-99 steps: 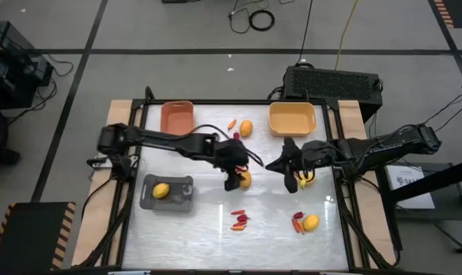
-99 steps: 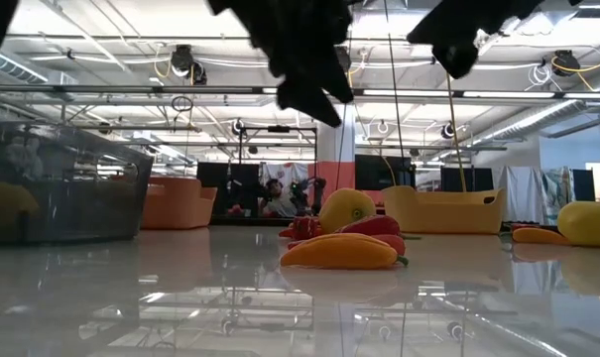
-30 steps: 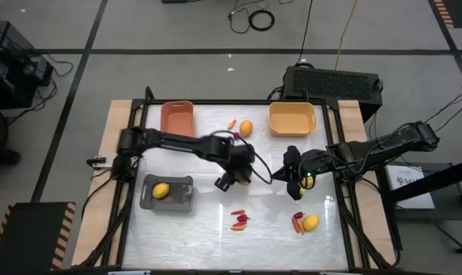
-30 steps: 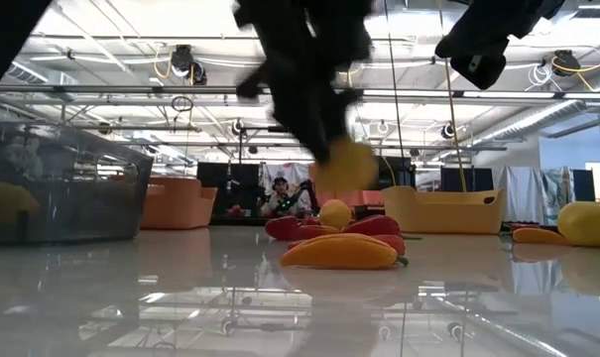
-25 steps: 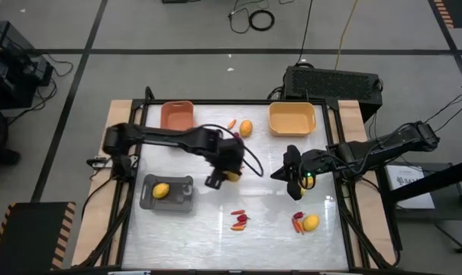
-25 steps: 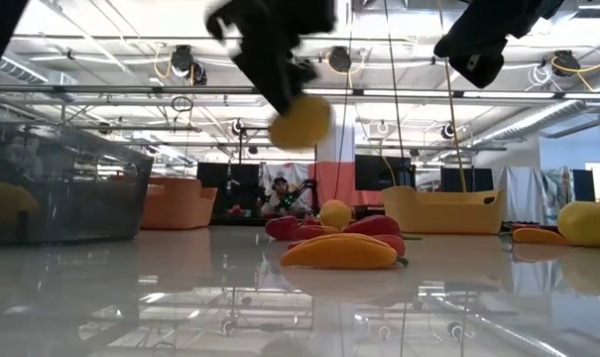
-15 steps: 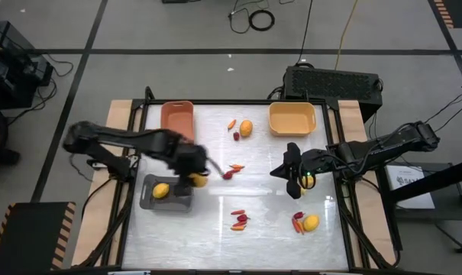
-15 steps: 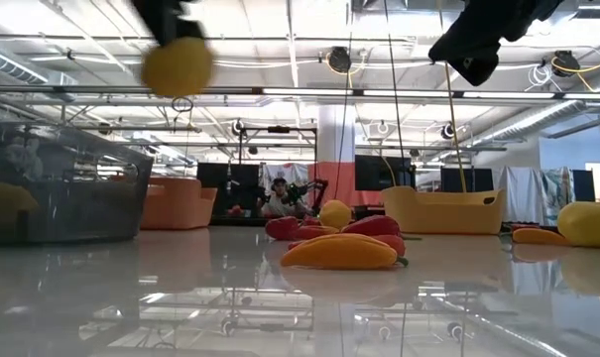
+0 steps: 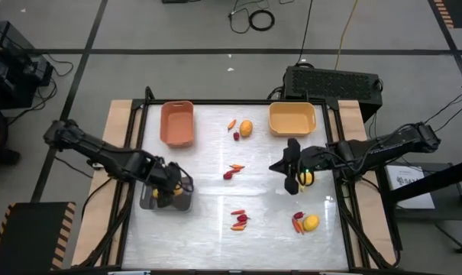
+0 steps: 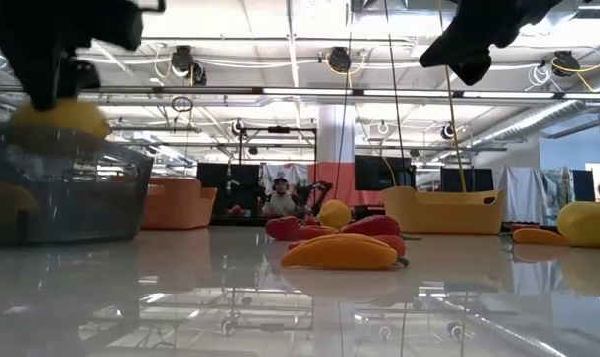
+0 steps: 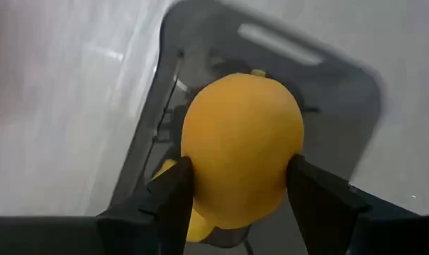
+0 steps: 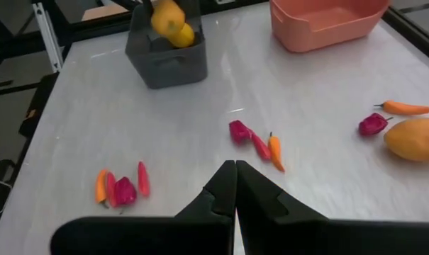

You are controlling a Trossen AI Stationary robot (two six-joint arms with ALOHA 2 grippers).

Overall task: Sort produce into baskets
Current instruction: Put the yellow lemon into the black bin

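Carried across from the middle of the table [image 9: 215, 221] since the earlier frames, a yellow-orange fruit [image 11: 242, 145] is now held by the left gripper [image 9: 166, 189] just above the grey basket [image 9: 186, 202], where a second yellow fruit [image 11: 194, 225] is partly seen below it. The held fruit is smooth, egg-shaped and pinched on both sides by the jaws. No writing or label can be read on any item. The right gripper [image 12: 235, 185] hangs over the table's right part, jaws pressed together. Red and orange pieces [image 12: 259, 145] lie loose mid-table; the salmon basket [image 9: 176, 122] and the yellow basket [image 9: 292, 118] stand at the far edge.
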